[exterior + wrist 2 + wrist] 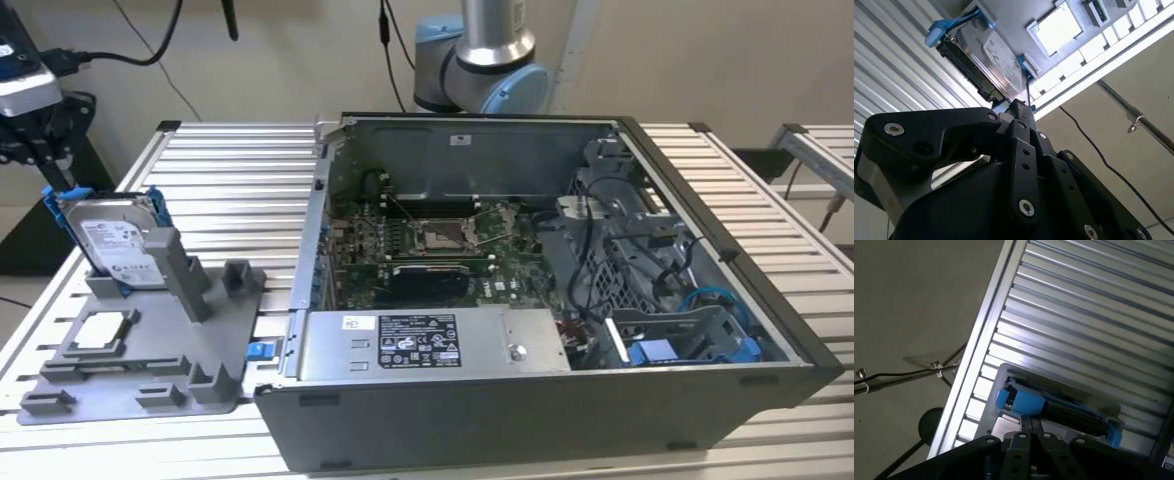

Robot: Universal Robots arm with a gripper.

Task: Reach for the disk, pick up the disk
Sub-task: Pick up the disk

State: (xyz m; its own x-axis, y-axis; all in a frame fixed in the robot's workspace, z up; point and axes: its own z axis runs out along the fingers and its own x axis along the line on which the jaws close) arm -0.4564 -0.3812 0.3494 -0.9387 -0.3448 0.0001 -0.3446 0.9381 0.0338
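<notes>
One robot arm's claw [52,186] reaches the top corner of the disk [118,240], the only one on the slatted metal table [227,170]. The disk stands upright in a slot of a single grey holder [167,345] at the exterior view's left. Its white label faces the room and a blue bracket rail runs up each of its two side edges. In both wrist views the claw's tips [1015,104] [1029,421] are drawn close together against one blue end of the bracket on the disk [989,55] [1066,409], and they appear to pinch that thin plastic edge. The disk sits in its slot, not lifted. One small square silver chip [100,333] lies flat in the same holder, just in front of the disk and apart from it. Beside the holder, toward the exterior view's right, one open computer case [534,420] shows its circuit board, and one grey box with a black-and-white label [427,345] sits along the case's near edge. The arm's base [481,50] rises behind the case.
</notes>
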